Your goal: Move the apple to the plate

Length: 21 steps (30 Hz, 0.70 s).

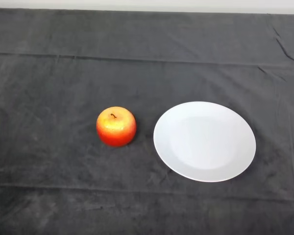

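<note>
Apple (116, 127) sits upright mid-counter (49, 88), just left of the bare white plate (205, 141), not touching; hand not visible, state unknown; best grasp from above, lift clear of rim, set down centrally.

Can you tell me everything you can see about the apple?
The apple is round and shiny, red around its sides and yellow-orange on top, with a short dark stem in a little dip. It sits upright on the dark cloth, to the left of the white plate, with a gap between them. Nothing touches it but the cloth.
</note>
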Tool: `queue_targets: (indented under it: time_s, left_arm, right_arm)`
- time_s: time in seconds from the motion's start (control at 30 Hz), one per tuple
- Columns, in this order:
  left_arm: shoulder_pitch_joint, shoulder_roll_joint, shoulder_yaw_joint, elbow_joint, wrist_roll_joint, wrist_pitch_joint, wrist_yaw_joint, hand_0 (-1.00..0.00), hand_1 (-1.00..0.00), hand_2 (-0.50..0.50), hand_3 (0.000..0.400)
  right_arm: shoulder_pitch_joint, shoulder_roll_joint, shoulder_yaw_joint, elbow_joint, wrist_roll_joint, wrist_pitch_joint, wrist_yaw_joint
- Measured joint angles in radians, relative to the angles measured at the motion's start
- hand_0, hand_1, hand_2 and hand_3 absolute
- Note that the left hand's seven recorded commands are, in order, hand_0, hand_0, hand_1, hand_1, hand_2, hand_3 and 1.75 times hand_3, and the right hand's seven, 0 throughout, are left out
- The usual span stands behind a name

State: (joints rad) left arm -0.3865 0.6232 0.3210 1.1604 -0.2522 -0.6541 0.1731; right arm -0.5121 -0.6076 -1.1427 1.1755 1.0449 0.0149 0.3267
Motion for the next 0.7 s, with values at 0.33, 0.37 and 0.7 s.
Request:
queue_targets:
  time_s: [0.33,0.37,0.7]
  left_arm:
    - [-0.039,-0.042,-0.001,0.0,0.033,-0.053,0.0,0.0,0.0,0.0,0.0]
    - [-0.04,-0.043,-0.002,0.0,0.04,-0.058,-0.001,0.0,0.0,0.0,0.0]
    - [-0.065,-0.083,-0.058,-0.022,0.102,-0.083,0.019,0.0,0.0,0.0,0.0]
  right_arm:
    - [0.0,0.0,0.0003,0.0,0.0,0.0,0.0]
    - [0.0,0.0,0.0001,0.0,0.0,0.0,0.0]
    - [0.0,0.0,-0.0009,0.0,0.0,0.0,0.0]
